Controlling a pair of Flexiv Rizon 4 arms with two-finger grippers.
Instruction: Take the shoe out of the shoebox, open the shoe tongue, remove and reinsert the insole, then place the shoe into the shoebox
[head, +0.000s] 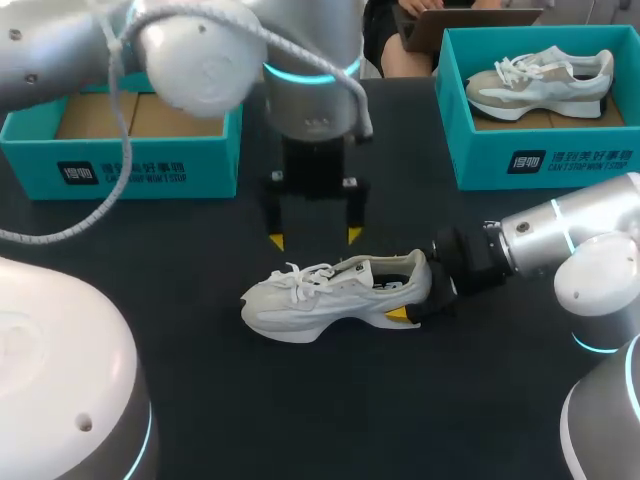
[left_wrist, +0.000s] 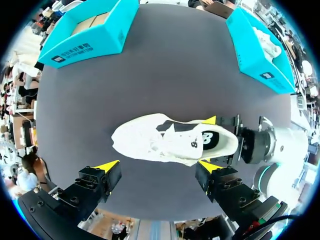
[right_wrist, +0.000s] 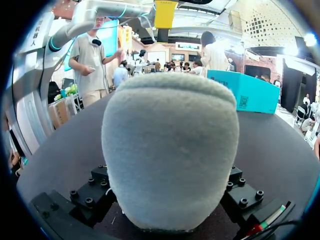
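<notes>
Left arm (head: 200, 50) and right arm (head: 575, 235) are silver-white, with glowing cyan rings (head: 300, 72) at the joints. A white cable (head: 112, 110) loops left of the shoe (head: 320, 300). Left gripper (head: 314, 238) and right gripper (head: 410, 292) are black, screw-studded and yellow-tipped.

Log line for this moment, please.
shoe on table | right hand shut on shoe | left hand open above shoe

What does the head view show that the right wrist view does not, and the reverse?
Only the head view: the white lace-up sneaker's laces and full side, and a second white sneaker in the right teal cardboard shoebox. Only the right wrist view: the sneaker's fuzzy grey heel close up. Both: that sneaker on the black table, heel held in the right hand.
</notes>
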